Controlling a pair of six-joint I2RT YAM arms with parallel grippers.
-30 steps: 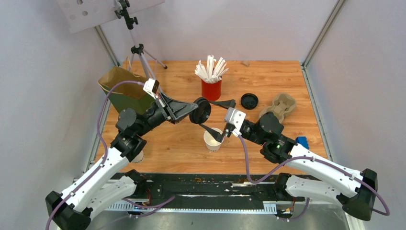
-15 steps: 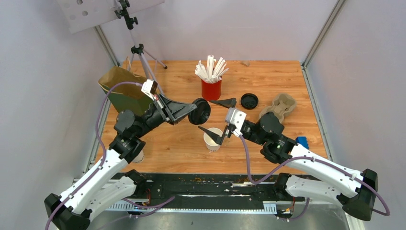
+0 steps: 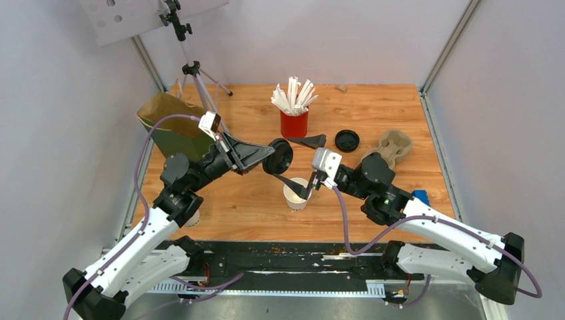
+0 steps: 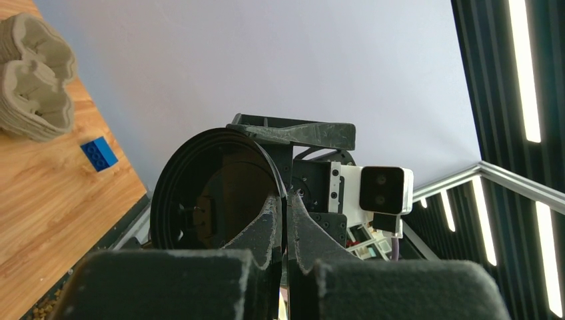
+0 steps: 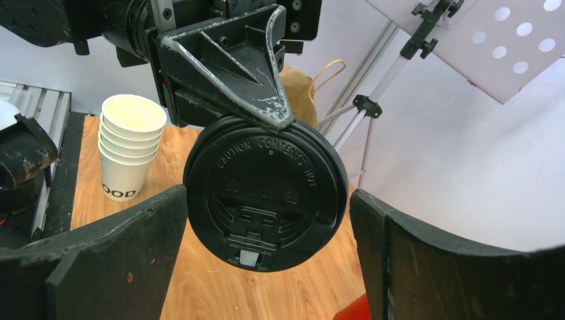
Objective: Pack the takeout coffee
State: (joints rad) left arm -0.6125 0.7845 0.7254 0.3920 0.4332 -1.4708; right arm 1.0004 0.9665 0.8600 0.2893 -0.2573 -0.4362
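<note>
At the far left of your counter the bag stands open, with a tripod behind it. A stack of cups sits near the left arm's lower joints. Your left arm reaches from that side up and across toward the middle, with its forearm raised off the wood. The left pincer is clamped on the rim of the lid, holding it on edge in the air (its printed top faces the right wrist camera). The lid is off the cup. That cup stands open-mouthed on the counter near the centre, just right of the lid and closer to the arm bases.

The right pincer is spread wide, with one finger on each side of the held lid. In the wrist view both fingers sit very close to the lid's rim, and you cannot tell whether either touches it. From overhead, the nearer finger crosses above the cup's mouth. The right arm comes in high from the right, elbow bent, wrist pointing left at the lid.

Just behind the two pincers stands the red cup, full of white sticks. To its right a spare lid lies flat, then a carrier. A blue block lies beside the right arm's elbow.
</note>
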